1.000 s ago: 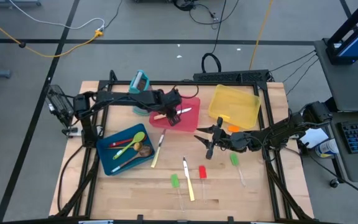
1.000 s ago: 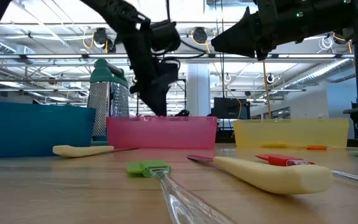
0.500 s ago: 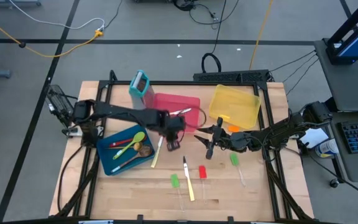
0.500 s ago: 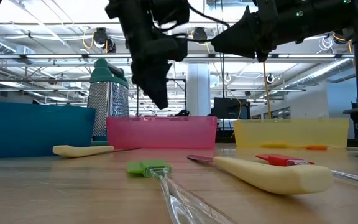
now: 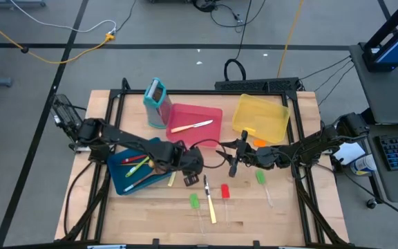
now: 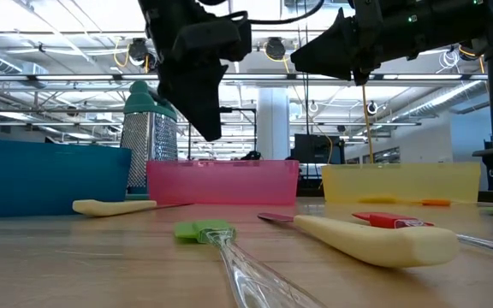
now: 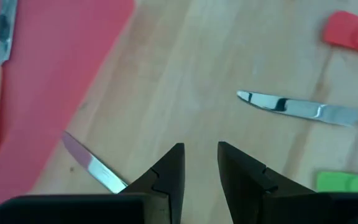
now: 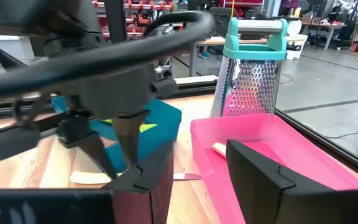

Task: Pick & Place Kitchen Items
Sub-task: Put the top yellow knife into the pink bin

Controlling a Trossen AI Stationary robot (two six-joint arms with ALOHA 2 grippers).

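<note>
The left gripper [image 5: 193,163] hovers above the wooden table [image 5: 144,214], fingers slightly parted and empty, just beside a cream-handled knife [image 5: 173,174] lying by the blue tray [image 5: 118,186]. Another cream-handled knife [image 5: 192,126] lies in the red tray [image 5: 213,112]. A third knife [image 5: 209,199] lies between green [image 5: 194,201] and red [image 5: 224,191] pieces. The right gripper [image 5: 232,166] waits near the yellow tray [image 5: 280,111], fingers parted, holding nothing.

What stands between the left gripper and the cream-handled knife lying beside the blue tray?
Nothing visible does. The left gripper hangs open and empty above the bare table, and the cream-handled knife lies just next to it, at the edge of the blue tray.
</note>
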